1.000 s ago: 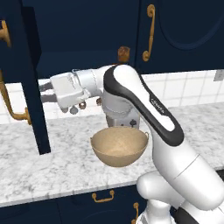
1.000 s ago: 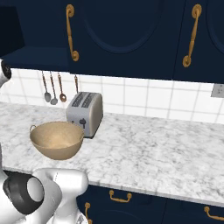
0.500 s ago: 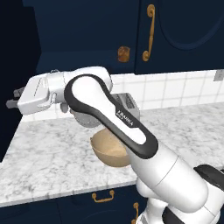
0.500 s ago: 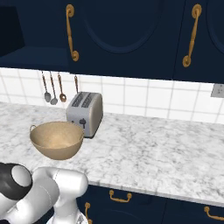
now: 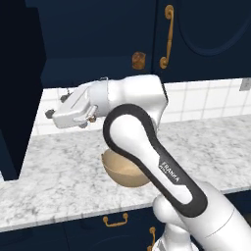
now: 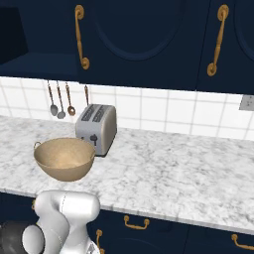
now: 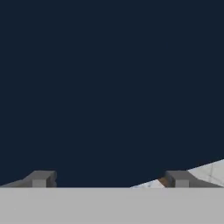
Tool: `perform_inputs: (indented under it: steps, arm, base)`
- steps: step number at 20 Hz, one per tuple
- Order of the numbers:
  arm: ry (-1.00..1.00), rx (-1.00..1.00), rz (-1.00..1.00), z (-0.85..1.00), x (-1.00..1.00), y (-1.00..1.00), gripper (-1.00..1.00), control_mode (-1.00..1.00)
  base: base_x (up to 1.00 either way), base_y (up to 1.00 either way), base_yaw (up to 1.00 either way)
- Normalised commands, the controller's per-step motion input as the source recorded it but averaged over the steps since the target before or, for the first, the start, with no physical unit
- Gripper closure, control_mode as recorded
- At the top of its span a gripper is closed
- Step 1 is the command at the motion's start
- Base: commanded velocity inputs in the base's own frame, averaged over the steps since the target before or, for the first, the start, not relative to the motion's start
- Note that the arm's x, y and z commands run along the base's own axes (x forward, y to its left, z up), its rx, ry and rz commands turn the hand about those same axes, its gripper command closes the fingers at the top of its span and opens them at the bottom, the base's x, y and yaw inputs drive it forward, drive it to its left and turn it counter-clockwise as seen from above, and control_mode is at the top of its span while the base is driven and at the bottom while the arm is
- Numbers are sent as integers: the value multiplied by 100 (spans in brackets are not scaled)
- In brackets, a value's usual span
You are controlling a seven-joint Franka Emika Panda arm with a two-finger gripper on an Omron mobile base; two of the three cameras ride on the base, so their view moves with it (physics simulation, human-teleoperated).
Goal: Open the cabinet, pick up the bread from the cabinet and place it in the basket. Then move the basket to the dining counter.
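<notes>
Arm swung leftward, basket (image 5: 122, 174) half hidden behind it, no bread in sight

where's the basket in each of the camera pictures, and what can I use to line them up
Left base view: the basket sits low in the middle on the marble counter, partly hidden behind the arm.
Right base view: the basket sits at lower left on the counter, in front of the toaster.
Hand view: no basket; mostly dark navy surface.
Shared landmark: the marble counter under the basket, with the white tiled wall behind it.
</notes>
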Motion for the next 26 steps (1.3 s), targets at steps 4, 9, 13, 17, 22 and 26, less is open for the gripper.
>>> perform_inputs:
  steps: [4,9,13,17,22,26]
  arm:
    - [0,-11,-48,0,3,-100,-100,-100]
    - [0,-11,-52,0,34,-99,-100,-100]
    - [0,-13,-51,0,47,-89,-100,-100]
    - [0,-7,-46,9,58,-82,-100,-100]
    - [-2,0,-18,16,51,-85,-100,-100]
    - [-4,6,6,1,36,-82,-100,-100]
  base:
    - [0,0,0]
    - [0,0,0]
    - [0,0,0]
    - [0,0,0]
    - [0,0,0]
    - [0,0,0]
